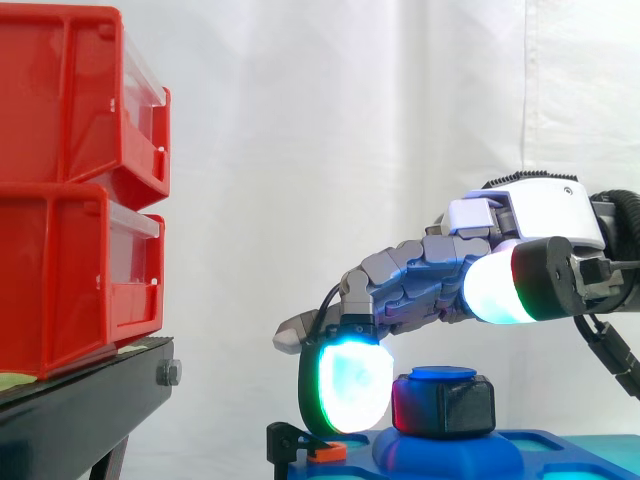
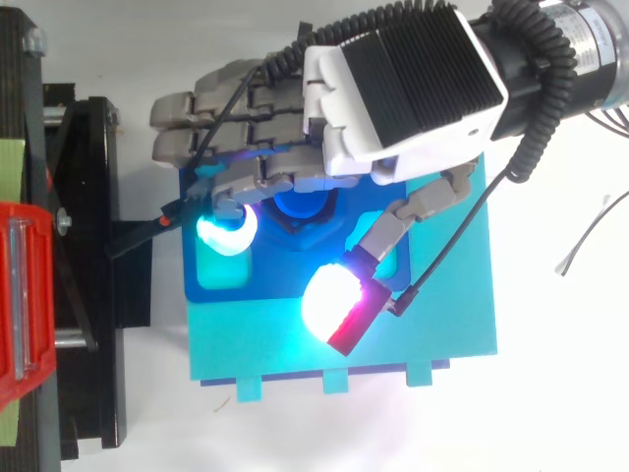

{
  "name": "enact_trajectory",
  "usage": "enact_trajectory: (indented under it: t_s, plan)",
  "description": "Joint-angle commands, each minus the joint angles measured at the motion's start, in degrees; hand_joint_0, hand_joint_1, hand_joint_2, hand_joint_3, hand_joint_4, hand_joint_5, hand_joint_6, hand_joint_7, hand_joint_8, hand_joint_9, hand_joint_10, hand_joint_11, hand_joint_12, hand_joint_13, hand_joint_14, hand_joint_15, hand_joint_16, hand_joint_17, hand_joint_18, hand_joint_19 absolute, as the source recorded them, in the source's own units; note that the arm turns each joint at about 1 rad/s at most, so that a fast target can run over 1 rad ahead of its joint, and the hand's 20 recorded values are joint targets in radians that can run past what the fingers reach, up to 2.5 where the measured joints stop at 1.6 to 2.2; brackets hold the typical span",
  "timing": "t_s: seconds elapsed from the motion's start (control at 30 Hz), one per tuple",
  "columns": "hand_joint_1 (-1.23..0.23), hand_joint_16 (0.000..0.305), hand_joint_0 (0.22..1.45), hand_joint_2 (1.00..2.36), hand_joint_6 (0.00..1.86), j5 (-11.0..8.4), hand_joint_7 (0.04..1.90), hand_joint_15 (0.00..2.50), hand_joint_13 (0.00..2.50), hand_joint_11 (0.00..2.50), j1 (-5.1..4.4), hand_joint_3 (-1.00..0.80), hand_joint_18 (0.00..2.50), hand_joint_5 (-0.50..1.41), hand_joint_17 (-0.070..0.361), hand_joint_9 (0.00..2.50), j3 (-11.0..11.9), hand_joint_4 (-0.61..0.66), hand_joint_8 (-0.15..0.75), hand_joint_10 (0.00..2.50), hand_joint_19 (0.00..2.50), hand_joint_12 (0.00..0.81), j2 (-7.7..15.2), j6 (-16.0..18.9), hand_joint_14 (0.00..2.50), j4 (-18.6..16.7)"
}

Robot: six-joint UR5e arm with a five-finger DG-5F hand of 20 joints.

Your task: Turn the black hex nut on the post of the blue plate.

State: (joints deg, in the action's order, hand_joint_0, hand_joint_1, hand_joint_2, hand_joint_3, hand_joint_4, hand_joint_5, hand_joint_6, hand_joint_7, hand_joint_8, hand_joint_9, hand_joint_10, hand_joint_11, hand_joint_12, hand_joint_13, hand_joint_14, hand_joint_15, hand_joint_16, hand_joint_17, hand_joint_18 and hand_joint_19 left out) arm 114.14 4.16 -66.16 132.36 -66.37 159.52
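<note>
Black hex nut (image 1: 445, 407) sits on the blue post (image 1: 443, 373) at the middle of the blue plate (image 1: 560, 455), axis vertical, flats facing the side camera, post top poking just above it. Hand (image 1: 430, 270) hangs over it, palm down, loosely spread, nothing clamped. One finger is bent down with its cyan pad (image 1: 350, 385) at the nut's left flank; touching or a hairline gap, can't tell. Thumb pad (image 2: 334, 300) is splayed out over the plate, apart from the nut. From the top, the fingers cover part of the nut. Clearance: free to the nut's right under the palm. On the left, past the pad, a black clip (image 1: 285, 438) and an orange piece (image 1: 327, 453) sit at the plate's left edge. The black stand (image 1: 80, 400) with the red bins (image 1: 70, 190) is further left, near that edge. Pale green patch (image 2: 10, 157) on the stand; any print on it is too small to read.
</note>
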Motion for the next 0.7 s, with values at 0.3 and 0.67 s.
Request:
enact_trajectory:
  t_s: [0.3, 0.67]
  plan:
    - [-0.24, 0.051, 0.49, 1.0, 0.5, 0.21, 1.01, 0.1, 0.25, 0.0, 0.41, -0.5, 0.21, -0.19, 0.116, 0.25, -0.1, 0.31, 0.264, 0.0, 0.31, 0.368, 0.0, 0.2, 0.0, -0.3]
    - [-0.24, 0.051, 0.49, 1.0, 0.5, 0.56, 1.0, 0.1, 0.25, 0.0, 0.58, -0.5, 0.21, -0.19, 0.116, 0.24, -0.7, 0.31, 0.26, 0.0, 0.31, 0.367, 0.0, 0.2, 0.0, -1.4]
